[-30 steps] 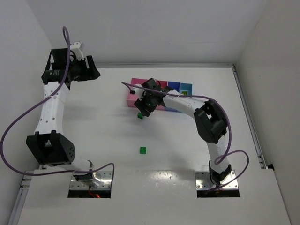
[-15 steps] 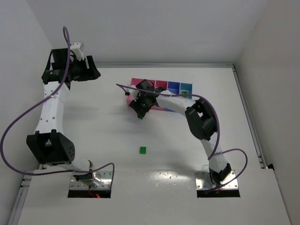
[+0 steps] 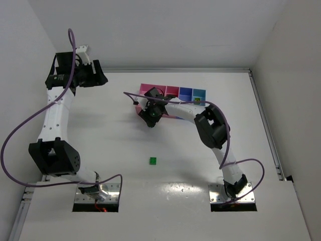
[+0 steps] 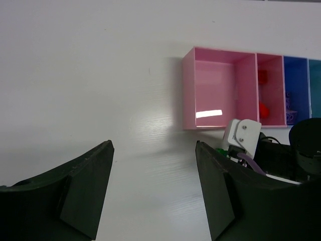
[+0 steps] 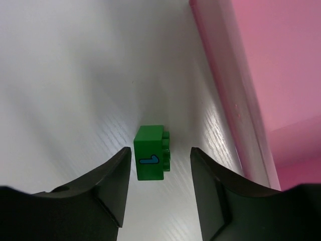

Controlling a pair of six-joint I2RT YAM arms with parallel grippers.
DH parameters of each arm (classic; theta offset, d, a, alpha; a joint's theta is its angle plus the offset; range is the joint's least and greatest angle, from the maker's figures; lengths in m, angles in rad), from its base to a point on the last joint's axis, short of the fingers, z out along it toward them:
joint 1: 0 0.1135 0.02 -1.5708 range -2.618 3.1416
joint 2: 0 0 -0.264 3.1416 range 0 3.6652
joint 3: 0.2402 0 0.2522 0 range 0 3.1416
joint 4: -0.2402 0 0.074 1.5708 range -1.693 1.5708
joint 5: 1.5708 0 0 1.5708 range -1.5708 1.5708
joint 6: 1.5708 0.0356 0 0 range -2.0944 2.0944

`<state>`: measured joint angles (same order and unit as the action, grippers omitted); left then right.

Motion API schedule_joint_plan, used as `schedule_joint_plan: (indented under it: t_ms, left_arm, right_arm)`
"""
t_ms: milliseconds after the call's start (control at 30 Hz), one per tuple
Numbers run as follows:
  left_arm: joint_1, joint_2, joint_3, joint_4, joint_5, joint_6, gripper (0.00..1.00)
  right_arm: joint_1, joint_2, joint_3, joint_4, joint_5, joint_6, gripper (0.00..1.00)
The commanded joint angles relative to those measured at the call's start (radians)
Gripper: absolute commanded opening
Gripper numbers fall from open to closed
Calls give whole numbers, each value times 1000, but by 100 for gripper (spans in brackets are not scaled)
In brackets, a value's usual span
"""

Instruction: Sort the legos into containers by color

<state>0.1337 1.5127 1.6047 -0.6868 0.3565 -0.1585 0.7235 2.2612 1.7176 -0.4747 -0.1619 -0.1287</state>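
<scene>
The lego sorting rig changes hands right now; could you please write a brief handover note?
Left gripper: open, empty, at the far left.
Right gripper: open, straddling a green brick on the table beside the wide pink bin, not yet gripped.
Done: red bricks in the narrower pink bin, a purple piece in the blue-violet bin, a yellow-green brick in the light blue bin.
Left: that green brick and a second green brick mid-table.

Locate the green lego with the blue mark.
In the right wrist view the green lego lies on the table, within the open right gripper, beside the outer wall of the wide pink bin but apart from it.
</scene>
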Motion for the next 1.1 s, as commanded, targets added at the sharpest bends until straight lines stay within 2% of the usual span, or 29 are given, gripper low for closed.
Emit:
schedule_joint_plan:
  t_ms: [0, 167, 267, 467, 600, 767, 900, 1067]
  left_arm:
    - [12, 7, 21, 21, 19, -4, 73]
    - [12, 17, 21, 21, 1, 14, 73]
    - [12, -6, 12, 33, -8, 24, 73]
    - [88, -62, -87, 67, 22, 69, 73]
    - [136, -72, -130, 86, 68, 70, 76]
    - [147, -63, -140, 105, 93, 42, 76]
    - [135, -74, -184, 164, 43, 42, 80]
    - [135, -74, -184, 164, 53, 60, 81]
  right_arm:
    - [7, 14, 40, 8, -28, -2, 48]
    - [7, 23, 50, -2, -37, -11, 28]
    - [7, -2, 50, -12, -70, -20, 21]
    - [7, -187, -16, -12, -185, -6, 21]
    - [-7, -247, 8, 22, -174, 29, 21]
    - [-53, -141, 172, -11, -119, 29, 20]
    - [-88, -17, 344, -44, -97, 29, 20]
    - [-111, 84, 392, -30, -60, 6, 20]
